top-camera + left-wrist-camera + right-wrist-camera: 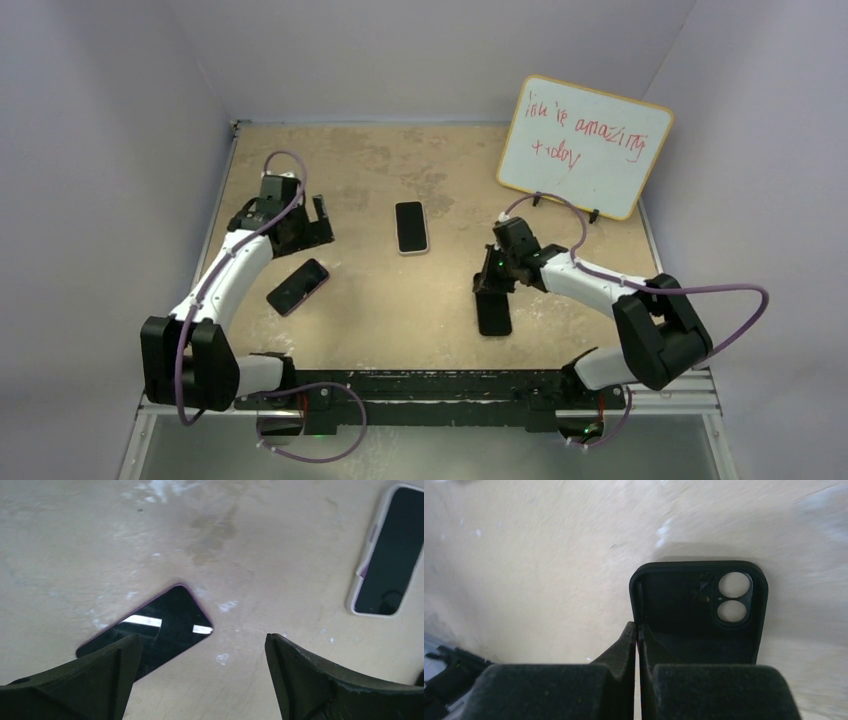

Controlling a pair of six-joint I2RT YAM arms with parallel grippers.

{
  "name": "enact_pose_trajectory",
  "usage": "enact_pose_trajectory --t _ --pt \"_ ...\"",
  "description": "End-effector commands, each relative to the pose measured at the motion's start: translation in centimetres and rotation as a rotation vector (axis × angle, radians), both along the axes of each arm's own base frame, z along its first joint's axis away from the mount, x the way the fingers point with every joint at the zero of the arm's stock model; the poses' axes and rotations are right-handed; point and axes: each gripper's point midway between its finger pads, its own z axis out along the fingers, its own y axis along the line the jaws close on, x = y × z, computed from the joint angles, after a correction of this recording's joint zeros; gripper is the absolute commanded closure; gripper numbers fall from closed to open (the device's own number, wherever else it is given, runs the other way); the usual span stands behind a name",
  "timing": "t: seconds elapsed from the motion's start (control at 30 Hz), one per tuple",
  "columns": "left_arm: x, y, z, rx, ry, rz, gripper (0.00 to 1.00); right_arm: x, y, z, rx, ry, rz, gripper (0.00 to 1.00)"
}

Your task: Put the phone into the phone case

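Observation:
A bare black phone with a purple edge (298, 286) lies face up on the table at the left; in the left wrist view (160, 625) it lies partly under my left finger. My left gripper (306, 222) is open and empty above the table just beyond it, its jaws wide apart (201, 639). An empty black phone case (493, 312) lies open side up at the right, its camera holes showing (704, 610). My right gripper (488, 282) is shut on the case's left side wall (638, 628).
A second phone in a white case (411, 227) lies face up at the table's middle, also seen at the upper right of the left wrist view (387, 550). A whiteboard with red writing (585, 145) leans at the back right. Walls enclose the table.

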Motion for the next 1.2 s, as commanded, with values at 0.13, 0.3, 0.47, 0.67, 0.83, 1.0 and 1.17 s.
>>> enact_pose_trajectory --t 0.13,0.3,0.47,0.67,0.83,1.0,1.17 --pt "-2.3 6.4 -3.6 -0.226 0.083 0.365 0.0 -1.1 5.3 0.6 0.186 0.022 -0.032 0.97" --pt "-3.2 9.1 -5.1 -0.159 0.093 0.508 0.02 -0.3 5.2 2.2 0.177 -0.03 -0.028 0.73" --pt "-3.1 10.2 -5.6 -0.111 0.092 0.529 0.03 0.0 5.3 3.6 0.183 -0.066 -0.009 0.52" --pt "-2.8 9.9 -7.3 -0.12 0.131 0.501 0.05 0.2 5.5 5.5 0.22 -0.128 0.013 0.3" --pt "-2.4 9.0 -9.4 -0.194 0.207 0.47 0.04 0.5 5.7 7.4 0.273 -0.197 0.014 0.16" --pt "-2.9 8.4 -10.4 -0.228 0.234 0.487 0.04 0.7 5.5 8.8 0.28 -0.244 0.015 0.07" --pt "-4.5 6.1 -11.1 -0.329 0.312 0.459 0.05 0.5 5.3 9.5 0.296 -0.272 0.009 0.07"
